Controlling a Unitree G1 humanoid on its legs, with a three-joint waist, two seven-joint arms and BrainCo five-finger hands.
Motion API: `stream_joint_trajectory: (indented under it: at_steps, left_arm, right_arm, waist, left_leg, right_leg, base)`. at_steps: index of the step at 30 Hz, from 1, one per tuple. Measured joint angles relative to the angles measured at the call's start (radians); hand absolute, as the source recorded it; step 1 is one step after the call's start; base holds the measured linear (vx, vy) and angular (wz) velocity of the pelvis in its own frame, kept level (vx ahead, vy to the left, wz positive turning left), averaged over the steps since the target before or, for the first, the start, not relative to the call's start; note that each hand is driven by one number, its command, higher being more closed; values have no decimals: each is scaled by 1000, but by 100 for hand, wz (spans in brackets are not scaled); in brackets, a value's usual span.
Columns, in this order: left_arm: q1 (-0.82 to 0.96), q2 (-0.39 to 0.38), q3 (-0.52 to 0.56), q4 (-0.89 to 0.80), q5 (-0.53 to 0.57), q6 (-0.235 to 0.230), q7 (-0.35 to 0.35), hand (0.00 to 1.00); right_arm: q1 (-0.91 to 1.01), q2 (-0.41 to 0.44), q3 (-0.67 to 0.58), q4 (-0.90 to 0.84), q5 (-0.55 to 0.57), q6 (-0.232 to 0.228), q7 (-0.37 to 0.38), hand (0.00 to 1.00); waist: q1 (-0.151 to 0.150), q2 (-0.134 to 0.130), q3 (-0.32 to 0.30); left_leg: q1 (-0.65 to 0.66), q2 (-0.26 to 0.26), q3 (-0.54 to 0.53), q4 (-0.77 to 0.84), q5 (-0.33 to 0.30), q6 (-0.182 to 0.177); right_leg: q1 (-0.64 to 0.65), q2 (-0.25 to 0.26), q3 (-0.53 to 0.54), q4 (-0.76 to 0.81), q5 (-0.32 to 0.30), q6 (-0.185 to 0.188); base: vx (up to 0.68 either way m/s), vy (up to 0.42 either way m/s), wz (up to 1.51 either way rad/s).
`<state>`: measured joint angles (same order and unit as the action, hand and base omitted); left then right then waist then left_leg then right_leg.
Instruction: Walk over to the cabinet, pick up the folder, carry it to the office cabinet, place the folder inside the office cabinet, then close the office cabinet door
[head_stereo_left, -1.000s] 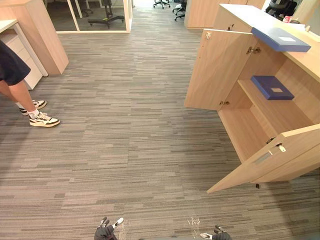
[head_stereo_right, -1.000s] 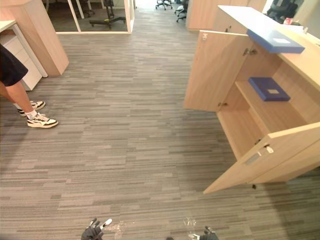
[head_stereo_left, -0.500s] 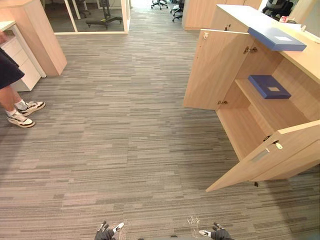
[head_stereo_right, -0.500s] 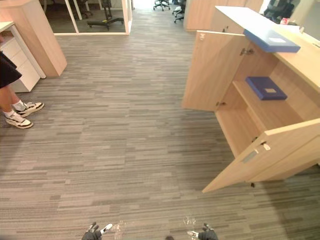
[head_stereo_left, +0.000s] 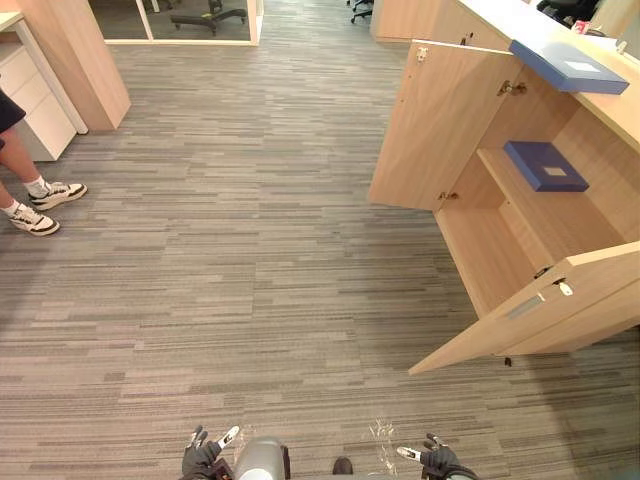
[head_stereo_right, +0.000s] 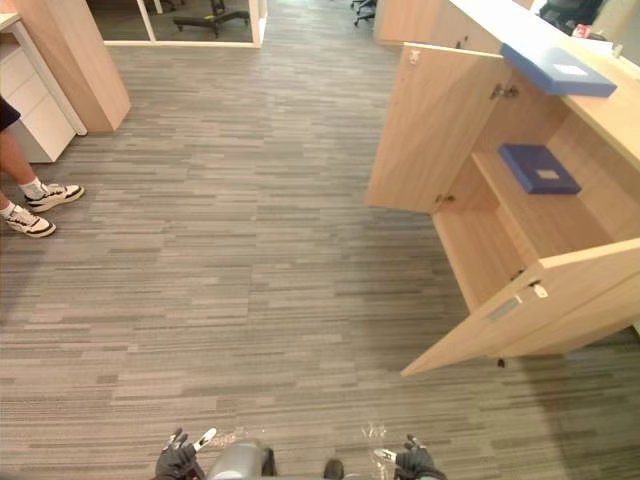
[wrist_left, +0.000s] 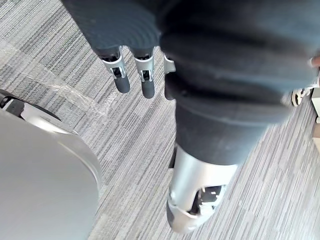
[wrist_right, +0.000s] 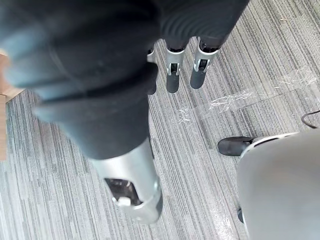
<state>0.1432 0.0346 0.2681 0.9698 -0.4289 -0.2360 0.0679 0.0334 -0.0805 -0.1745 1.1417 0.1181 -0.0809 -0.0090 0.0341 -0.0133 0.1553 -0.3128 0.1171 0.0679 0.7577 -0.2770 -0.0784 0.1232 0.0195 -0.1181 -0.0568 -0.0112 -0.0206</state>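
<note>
Folder (head_stereo_left: 566, 66) lying atop the open office cabinet (head_stereo_left: 485, 250)

It is resting on the countertop (head_stereo_left: 628, 118). A second folder (head_stereo_left: 545, 165) is lying on the inner shelf (head_stereo_left: 560, 215), with both doors standing open. The left hand (head_stereo_left: 200, 460) and right hand (head_stereo_left: 438, 462) are hanging low, well apart from the cabinet, fingers straight and holding nothing.

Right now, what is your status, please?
Open, empty: left robot hand, right robot hand. One folder on cabinet top, second folder inside. Both doors open; person far left, off path.
</note>
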Motion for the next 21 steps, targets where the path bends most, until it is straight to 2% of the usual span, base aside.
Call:
stream_joint_trajectory:
  at_steps: [2,3,4,6,7,8,9,10,11,12,13,14,15,16,17,18,19,20,21]
  left_arm:
    - [-1,0,9,0,-10,-1,-6,0]
    - [-3,-3,13,-2,-11,-1,-7,0]
    - [-3,-4,14,-4,-10,-1,-7,0]
    - [7,-18,28,-20,-8,-9,-5,0]
    - [11,-18,30,-21,-7,-9,-2,0]
    - [10,-18,29,-27,5,-9,4,0]
    - [10,-15,30,-33,5,-9,5,0]
    - [8,-8,29,-35,13,-9,9,0]
    - [6,0,29,-35,34,-9,14,0]
    - [5,-1,28,-34,43,-9,15,0]
    - [6,-4,24,-27,51,-9,16,0]
    - [9,-7,20,-21,65,-9,16,0]
    - [10,-6,10,-21,69,-9,16,0]
    - [8,-3,-15,-30,71,-11,16,0]
    - [1,0,-35,-30,72,-13,15,0]
    - [-1,1,-39,-28,76,-13,15,0]
    - [-1,8,-45,-26,83,-13,16,0]
    - [0,14,-50,-25,84,-14,17,0]
    - [1,17,-54,-25,84,-15,18,0]
  right_arm:
    - [-2,5,-2,-1,21,0,0,0]
    - [-1,5,-2,-6,21,0,0,0]
    - [0,5,-2,-7,21,0,0,0]
    - [9,9,0,-10,20,1,0,0]
    - [11,12,-1,-11,20,1,-1,0]
    - [8,28,-12,-11,17,3,1,0]
    - [7,38,-32,-14,16,3,4,0]
    - [7,59,-56,-17,18,4,5,0]
    - [8,70,-79,-13,16,5,6,0]
    - [6,72,-82,-13,16,5,6,0]
    - [6,74,-90,-12,16,5,7,0]
    - [8,74,-109,-11,16,6,8,0]
    - [9,73,-113,-12,16,6,8,0]
    - [10,68,-120,-13,16,4,6,0]
    - [10,60,-121,-41,18,2,4,0]
    - [9,56,-119,-52,18,0,5,0]
    - [6,51,-112,-73,19,-3,4,0]
    - [4,49,-103,-84,20,-8,3,0]
    - [0,49,-97,-86,21,-10,3,0]
  waist:
    - [4,-2,6]
    - [5,-2,7]
    - [5,-3,7]
    - [14,6,2]
    - [16,6,0]
    - [24,1,-4]
    - [26,-12,-6]
    - [27,-35,-21]
    - [29,-47,-31]
    - [31,-48,-34]
    - [35,-48,-45]
    - [35,-46,-65]
    - [26,-44,-73]
    - [10,-44,-82]
    - [-1,-42,-81]
    - [-11,-41,-78]
    - [-27,-30,-68]
    - [-32,-20,-58]
    - [-30,-17,-54]
  left_leg:
    - [-37,1,-30,-162,8,2]
    - [-55,2,-35,-259,33,-3]
    - [-58,3,-36,-285,40,0]
    - [-64,27,-45,-457,149,-21]
    - [-55,26,-16,-456,212,-36]
    - [-54,17,31,-428,278,-15]
    - [-56,1,42,-406,257,1]
    - [-44,-33,65,-398,225,20]
    - [-12,-63,95,-410,206,33]
    - [10,-74,110,-418,195,44]
    - [64,-106,145,-447,184,71]
    - [108,-135,162,-482,173,95]
    - [127,-152,161,-494,167,103]
    - [170,-186,155,-520,156,122]
    - [225,-209,158,-549,146,141]
    - [253,-218,157,-559,141,150]
    - [321,-221,144,-584,139,152]
    - [384,-207,133,-600,139,151]
    - [406,-198,137,-602,138,150]
  right_leg:
    - [-11,-55,17,11,-17,25]
    - [-11,-90,18,14,-29,44]
    - [-11,-100,18,16,-34,50]
    - [-1,-161,25,45,-83,121]
    - [0,-181,27,52,-98,135]
    - [2,-212,20,73,-106,146]
    - [3,-228,17,84,-105,145]
    - [-10,-267,6,125,-94,137]
    - [-25,-304,13,161,-68,145]
    - [-27,-319,16,178,-54,145]
    - [-45,-355,25,233,-28,142]
    - [-80,-391,46,319,-12,123]
    - [-105,-410,48,381,-2,124]
    - [-165,-453,48,532,27,99]
    - [-240,-494,39,727,74,8]
    - [-277,-509,29,835,78,-27]
    - [-321,-519,-25,994,49,-35]
    - [-342,-503,-105,1062,-24,-18]
    - [-352,-485,-139,1057,-65,-12]
  base:
    - [183,215,-17]
    - [213,262,-5]
    - [254,303,-1]
    - [316,366,-8]
    - [364,421,-22]
    - [395,412,-23]
    - [418,402,-27]
    - [520,416,-25]
    - [351,266,-29]
    - [432,328,-52]
    - [455,384,-59]
    - [536,438,-51]
    - [510,413,-17]
    - [398,262,6]
    - [392,244,11]
    - [390,190,12]
    - [367,118,11]
    - [349,86,3]
    - [294,15,-12]
